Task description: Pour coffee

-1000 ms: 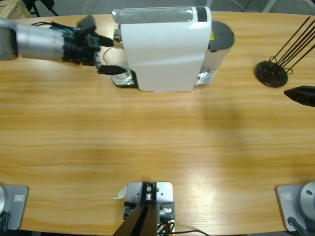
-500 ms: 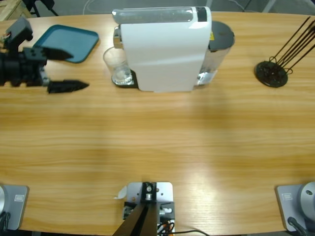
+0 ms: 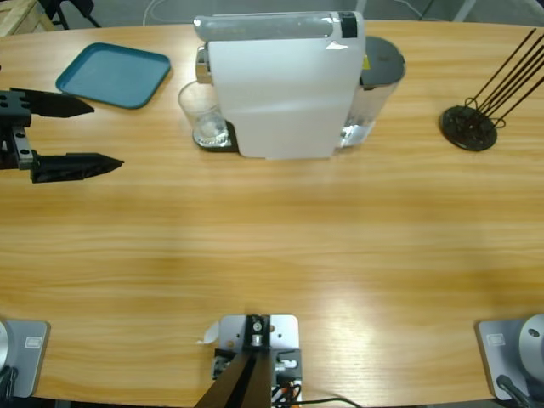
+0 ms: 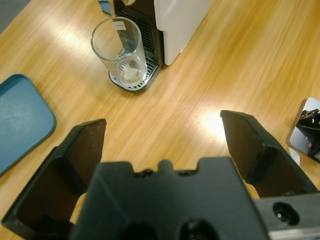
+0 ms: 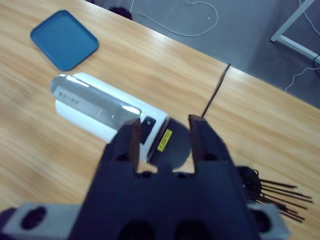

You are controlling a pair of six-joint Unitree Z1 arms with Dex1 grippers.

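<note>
One gripper shows in the high view: the left gripper (image 3: 72, 133) pokes in from the left edge, jaws spread wide with nothing between them, tips pointing toward the coffee machine (image 3: 280, 85). That white machine sits at the far side of the surface (image 3: 272, 246) near the middle, lying crosswise with its spout end to the left. A clear glass (image 3: 204, 115) stands upright on the drip tray right under that end. A teal tray (image 3: 115, 75) lies flat in the far left corner, just beyond the gripper, and a black stand with thin rods (image 3: 472, 123) is over at the right. Whole near half of the surface is open room.

Left wrist view: jaws wide apart, gripper (image 4: 162, 137) empty, looking down at the glass (image 4: 120, 52) on the slotted drip tray, mouth up. As for the coffee, I can't make out any brown liquid in it, just a pale glint at the bottom. Teal tray (image 4: 20, 120) at the left edge, bare wood in between.

Right wrist view: the right gripper (image 5: 162, 132) is high above everything, jaws with a fairly narrow gap, empty. Below it the machine (image 5: 105, 115) lies diagonally, the tray (image 5: 65, 40) off its top-left end, and the rod stand (image 5: 265, 192) at lower right.
</note>
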